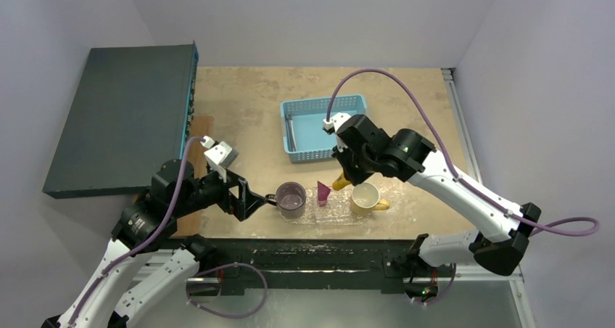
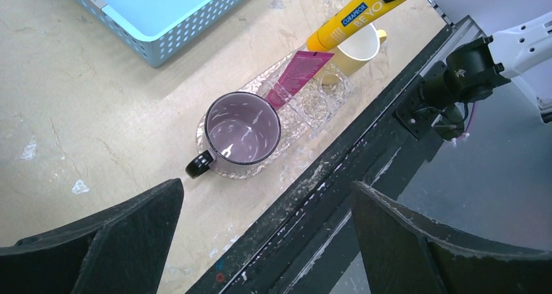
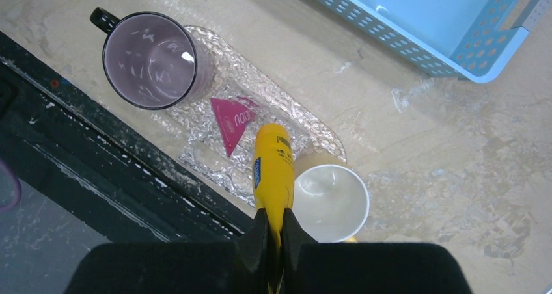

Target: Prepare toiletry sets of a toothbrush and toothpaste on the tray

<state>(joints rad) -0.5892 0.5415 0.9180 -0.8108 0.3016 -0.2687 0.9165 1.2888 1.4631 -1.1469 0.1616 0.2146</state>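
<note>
The wooden table (image 1: 239,103) is the biggest thing in the view from above. A dark grey flat panel (image 1: 120,117) lies over its far left corner and reaches beyond the edge. A light-blue slatted basket (image 1: 304,156) stands at the far middle of the table.

Nearer to the arms, close to the front edge, lies the clear crinkled tray (image 1: 333,213), with its long side along this edge. A purple mug (image 1: 291,196) stands on the left end of the tray, its dark handle turned to the left. A yellow mug (image 1: 365,197) stands at the right end.

The left gripper (image 2: 265,196) hovers to the left of the purple mug, near the handle. Its fingers (image 2: 130,235) are wide apart and there is nothing between them. The right gripper (image 3: 272,219) is over the tray, next to the yellow mug, and it is clamped on the flat end of the yellow tube (image 3: 272,170). This tube hangs with the cap end down, between the yellow mug and the pink tube (image 3: 231,121). I cannot tell if the cap touches the tray.

The pink tube is on the tray between the two mugs, with the narrow end down and just beside the purple mug. No gripper touches it.
</note>
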